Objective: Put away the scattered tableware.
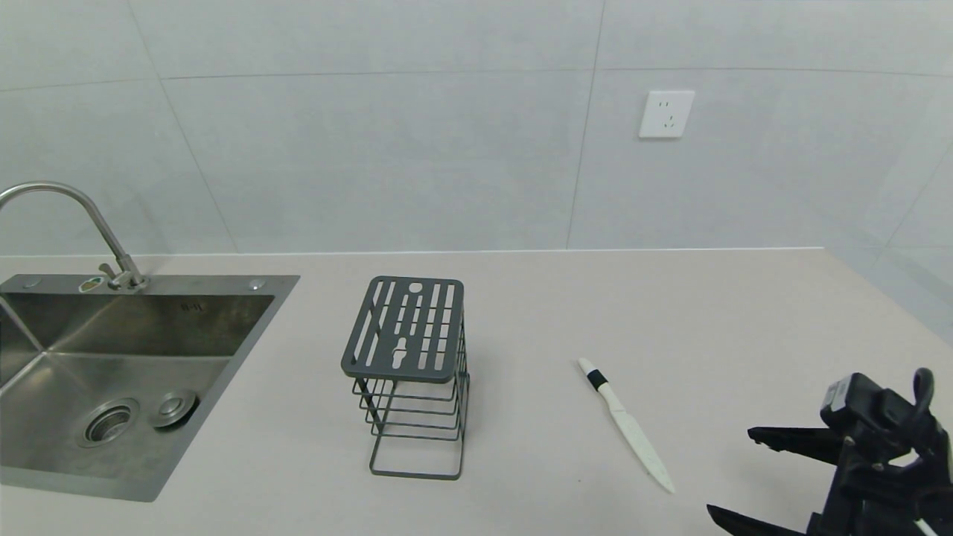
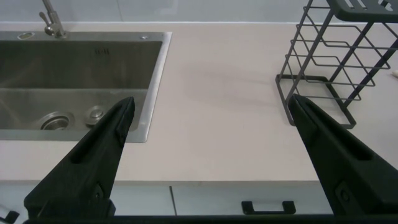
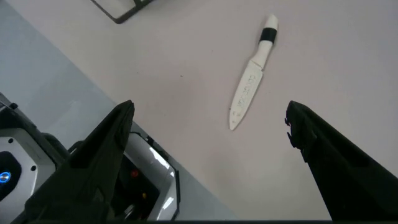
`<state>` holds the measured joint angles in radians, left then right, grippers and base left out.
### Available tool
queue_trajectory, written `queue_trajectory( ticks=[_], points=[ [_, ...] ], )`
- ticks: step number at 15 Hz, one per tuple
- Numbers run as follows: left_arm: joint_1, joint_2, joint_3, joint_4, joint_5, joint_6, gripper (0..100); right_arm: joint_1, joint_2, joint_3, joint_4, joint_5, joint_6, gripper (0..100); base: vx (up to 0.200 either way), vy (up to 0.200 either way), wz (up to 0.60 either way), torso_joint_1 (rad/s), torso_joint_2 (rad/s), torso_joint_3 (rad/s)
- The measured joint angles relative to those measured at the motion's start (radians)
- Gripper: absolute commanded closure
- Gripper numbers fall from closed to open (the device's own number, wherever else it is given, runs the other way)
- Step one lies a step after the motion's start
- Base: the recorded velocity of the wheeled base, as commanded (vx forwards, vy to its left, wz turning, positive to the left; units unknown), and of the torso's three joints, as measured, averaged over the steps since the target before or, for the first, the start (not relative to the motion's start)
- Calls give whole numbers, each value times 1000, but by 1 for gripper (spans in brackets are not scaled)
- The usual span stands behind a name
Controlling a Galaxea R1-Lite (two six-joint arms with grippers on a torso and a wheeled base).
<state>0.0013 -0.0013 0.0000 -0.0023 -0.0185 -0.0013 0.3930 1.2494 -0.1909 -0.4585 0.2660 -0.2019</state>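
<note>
A white knife (image 1: 625, 424) with a black band near its handle end lies flat on the pale counter, right of the rack. The dark grey wire rack (image 1: 394, 370) with a slotted top stands upright mid-counter. My right gripper (image 1: 731, 470) hovers open at the counter's front right, just right of the knife's blade tip, holding nothing. In the right wrist view the knife (image 3: 252, 87) lies beyond the open right gripper (image 3: 209, 109). My left gripper (image 2: 211, 102) is open and empty above the counter's front edge, between the sink (image 2: 158, 74) and the rack (image 2: 367, 7).
A steel sink (image 1: 223, 283) with a curved faucet (image 1: 74, 201) takes up the counter's left end. A tiled wall with a socket (image 1: 666, 113) backs the counter. Bare counter stretches between rack and knife. A drawer handle (image 2: 267, 206) sits below the front edge.
</note>
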Motion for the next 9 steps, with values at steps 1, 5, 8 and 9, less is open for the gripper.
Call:
queue_trajectory(
  ticks=[1, 5, 8, 9],
  points=[
    [0, 0, 0, 0, 0, 0, 0, 5, 13, -2, -1, -6, -9, 0, 0, 0, 0, 0, 0, 0],
    [0, 0, 0, 0, 0, 0, 0, 11, 70, -14, -30, -23, -14, 0, 0, 0, 0, 0, 0, 0],
    [0, 0, 0, 0, 0, -1, 0, 12, 134, -35, -80, -29, -14, 0, 0, 0, 0, 0, 0, 0],
    [0, 0, 0, 0, 0, -1, 0, 13, 149, -40, -83, -31, -14, 0, 0, 0, 0, 0, 0, 0]
  ],
)
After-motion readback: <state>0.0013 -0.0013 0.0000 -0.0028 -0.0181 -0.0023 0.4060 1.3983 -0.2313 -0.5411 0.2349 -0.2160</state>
